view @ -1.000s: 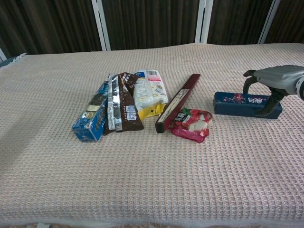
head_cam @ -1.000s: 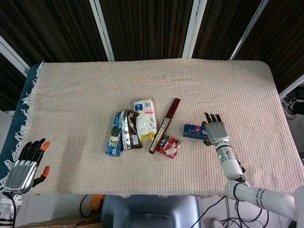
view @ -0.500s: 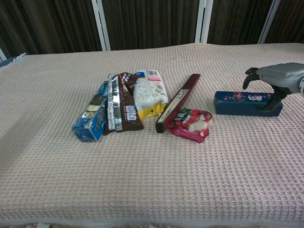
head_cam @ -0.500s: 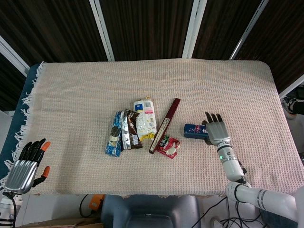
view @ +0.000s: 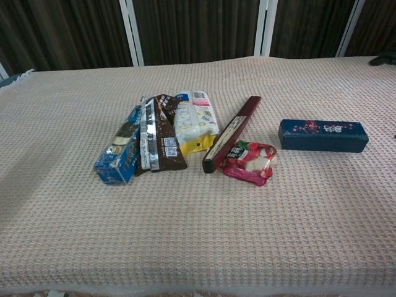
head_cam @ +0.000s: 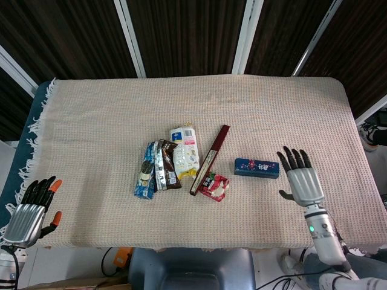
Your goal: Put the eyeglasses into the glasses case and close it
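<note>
A table (head_cam: 91, 115) under pale waffle-weave cloth stands before dark slatted panels (head_cam: 181, 36) with white strips

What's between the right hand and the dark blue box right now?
Nothing: only bare cloth. In the head view the right hand, fingers spread, sits apart from the dark blue box, with open tablecloth between.

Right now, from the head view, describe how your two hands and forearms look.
The left hand has a ribbed silver metal back, black fingers and orange tips. The right hand has a grey metal back with black fingers, on a white-and-silver forearm with a green light.
</note>
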Robot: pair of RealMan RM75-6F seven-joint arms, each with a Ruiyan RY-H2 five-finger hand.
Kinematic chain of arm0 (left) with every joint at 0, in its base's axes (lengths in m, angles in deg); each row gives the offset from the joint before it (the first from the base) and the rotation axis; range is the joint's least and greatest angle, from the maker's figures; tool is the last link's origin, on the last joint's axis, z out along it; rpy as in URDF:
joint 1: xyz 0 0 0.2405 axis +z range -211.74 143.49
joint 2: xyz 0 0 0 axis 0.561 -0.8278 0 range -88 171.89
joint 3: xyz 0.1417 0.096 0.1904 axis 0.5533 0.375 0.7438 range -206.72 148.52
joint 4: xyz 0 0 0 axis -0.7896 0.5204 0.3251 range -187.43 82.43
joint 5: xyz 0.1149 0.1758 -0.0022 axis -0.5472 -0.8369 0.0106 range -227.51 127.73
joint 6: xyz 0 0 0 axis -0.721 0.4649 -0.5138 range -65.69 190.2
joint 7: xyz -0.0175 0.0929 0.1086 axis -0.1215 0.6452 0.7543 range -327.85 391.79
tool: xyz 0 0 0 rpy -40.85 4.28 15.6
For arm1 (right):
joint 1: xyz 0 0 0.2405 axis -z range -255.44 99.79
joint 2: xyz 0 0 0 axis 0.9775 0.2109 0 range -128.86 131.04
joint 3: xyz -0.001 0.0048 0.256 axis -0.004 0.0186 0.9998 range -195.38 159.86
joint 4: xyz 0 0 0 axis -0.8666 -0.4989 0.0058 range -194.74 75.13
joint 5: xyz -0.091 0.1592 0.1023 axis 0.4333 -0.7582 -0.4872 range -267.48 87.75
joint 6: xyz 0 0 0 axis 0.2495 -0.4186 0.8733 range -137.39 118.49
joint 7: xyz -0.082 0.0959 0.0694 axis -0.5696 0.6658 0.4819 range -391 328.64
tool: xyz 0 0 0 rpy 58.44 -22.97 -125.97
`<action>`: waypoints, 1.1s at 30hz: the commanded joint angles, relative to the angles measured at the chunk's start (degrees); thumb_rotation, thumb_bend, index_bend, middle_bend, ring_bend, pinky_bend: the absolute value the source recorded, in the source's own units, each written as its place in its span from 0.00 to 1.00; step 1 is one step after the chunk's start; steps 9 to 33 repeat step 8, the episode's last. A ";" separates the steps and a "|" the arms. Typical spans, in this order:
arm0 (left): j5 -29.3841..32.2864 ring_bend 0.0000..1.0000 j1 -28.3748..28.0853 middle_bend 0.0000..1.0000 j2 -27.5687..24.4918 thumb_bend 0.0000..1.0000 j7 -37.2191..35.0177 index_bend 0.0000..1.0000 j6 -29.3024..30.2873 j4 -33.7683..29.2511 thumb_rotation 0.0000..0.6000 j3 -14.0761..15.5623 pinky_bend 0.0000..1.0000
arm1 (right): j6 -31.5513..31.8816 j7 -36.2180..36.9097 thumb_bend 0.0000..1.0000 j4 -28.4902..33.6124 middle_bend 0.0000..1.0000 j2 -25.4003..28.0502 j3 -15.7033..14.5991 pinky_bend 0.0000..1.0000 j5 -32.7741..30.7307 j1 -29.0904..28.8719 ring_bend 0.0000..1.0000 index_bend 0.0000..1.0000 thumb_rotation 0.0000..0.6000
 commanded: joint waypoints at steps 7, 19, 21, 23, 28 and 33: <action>-0.72 0.00 0.17 0.00 0.47 0.43 1.42 0.00 0.31 -0.22 1.00 0.32 0.03 | 12.82 11.28 0.27 -3.91 0.00 2.41 -4.15 0.00 10.18 13.93 0.00 0.04 1.00; -0.78 0.00 0.21 0.00 0.52 0.43 1.58 0.00 0.37 -0.25 1.00 0.36 0.03 | 12.53 11.21 0.27 -3.92 0.00 2.37 -4.06 0.00 10.51 14.01 0.00 0.04 1.00; -0.78 0.00 0.21 0.00 0.52 0.43 1.58 0.00 0.37 -0.25 1.00 0.36 0.03 | 12.53 11.21 0.27 -3.92 0.00 2.37 -4.06 0.00 10.51 14.01 0.00 0.04 1.00; -0.78 0.00 0.21 0.00 0.52 0.43 1.58 0.00 0.37 -0.25 1.00 0.36 0.03 | 12.53 11.21 0.27 -3.92 0.00 2.37 -4.06 0.00 10.51 14.01 0.00 0.04 1.00; -0.78 0.00 0.21 0.00 0.52 0.43 1.58 0.00 0.37 -0.25 1.00 0.36 0.03 | 12.53 11.21 0.27 -3.92 0.00 2.37 -4.06 0.00 10.51 14.01 0.00 0.04 1.00; -0.78 0.00 0.21 0.00 0.52 0.43 1.58 0.00 0.37 -0.25 1.00 0.36 0.03 | 12.53 11.21 0.27 -3.92 0.00 2.37 -4.06 0.00 10.51 14.01 0.00 0.04 1.00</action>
